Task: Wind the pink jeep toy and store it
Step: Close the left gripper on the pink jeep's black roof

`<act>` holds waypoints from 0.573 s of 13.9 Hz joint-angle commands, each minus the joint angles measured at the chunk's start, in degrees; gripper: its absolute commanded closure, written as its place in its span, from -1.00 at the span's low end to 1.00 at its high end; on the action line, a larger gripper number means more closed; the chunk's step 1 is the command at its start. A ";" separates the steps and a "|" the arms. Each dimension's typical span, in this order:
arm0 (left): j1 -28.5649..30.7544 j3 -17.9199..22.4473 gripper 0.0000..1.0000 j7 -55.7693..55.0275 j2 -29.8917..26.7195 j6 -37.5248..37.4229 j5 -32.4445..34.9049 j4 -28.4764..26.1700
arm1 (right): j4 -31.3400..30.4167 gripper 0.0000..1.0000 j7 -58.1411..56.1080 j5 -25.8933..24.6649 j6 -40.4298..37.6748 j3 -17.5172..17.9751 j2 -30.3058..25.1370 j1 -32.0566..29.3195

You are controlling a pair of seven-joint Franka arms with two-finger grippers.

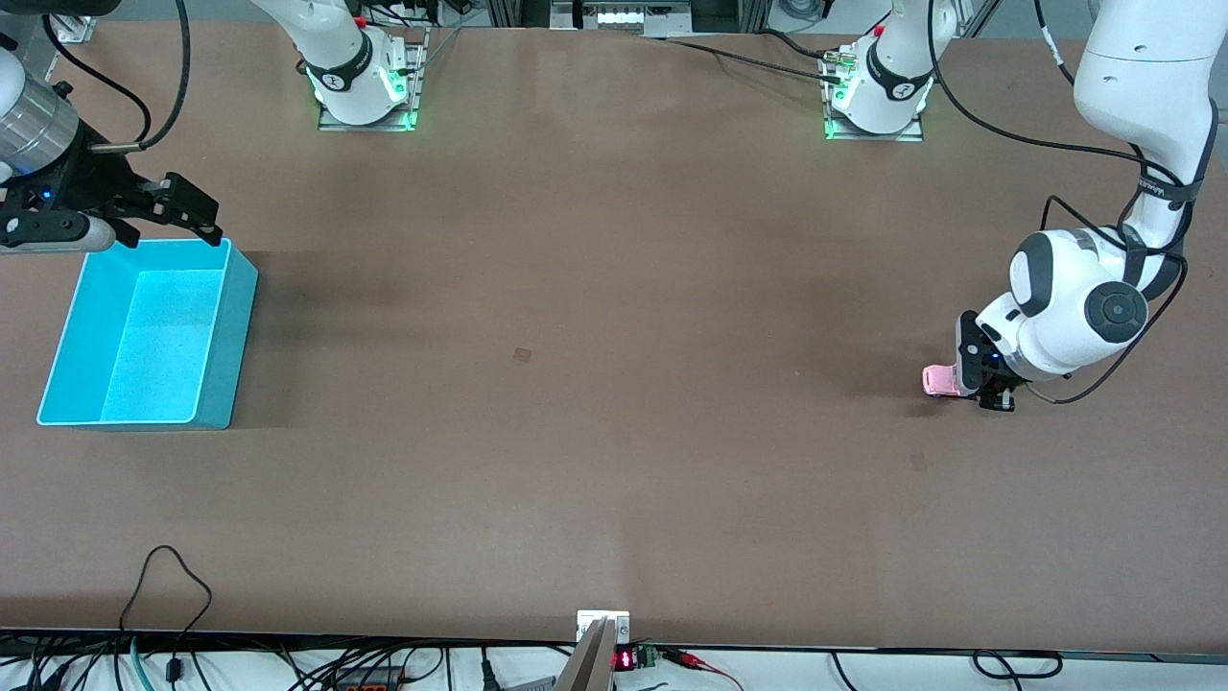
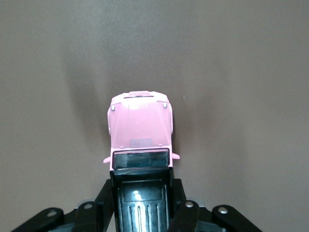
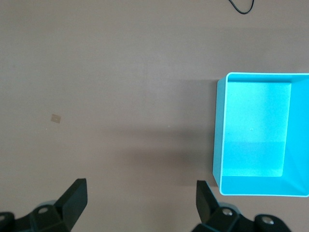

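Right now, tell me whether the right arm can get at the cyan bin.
Probably yes: the open right gripper hangs at the cyan bin's rim nearest the bases, and nothing shows between them.

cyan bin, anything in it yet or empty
Empty: the cyan bin shows only its bare floor in the front and right wrist views; the pink jeep toy is outside it.

Glossy white jointed arms, black end effectors, black looping cables, green-lit metal base plates
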 commanded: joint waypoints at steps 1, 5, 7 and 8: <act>0.26 -0.60 0.71 1.17 0.19 0.18 0.60 0.37 | -0.67 -1.00 -1.10 -0.34 -0.58 -0.22 -1.34 -0.03; 3.59 -0.42 0.71 2.92 2.82 0.09 0.69 1.51 | -0.67 -1.00 -1.10 -0.43 -0.58 -0.22 -1.34 -0.03; 7.88 -0.42 0.70 7.29 4.84 0.00 0.69 4.22 | -0.67 -1.00 -1.10 -0.43 -0.58 -0.22 -1.34 -0.03; 10.26 -0.60 0.71 10.11 6.50 -0.09 0.69 6.24 | -0.67 -1.00 -1.10 -0.43 -0.58 -0.22 -1.34 -0.03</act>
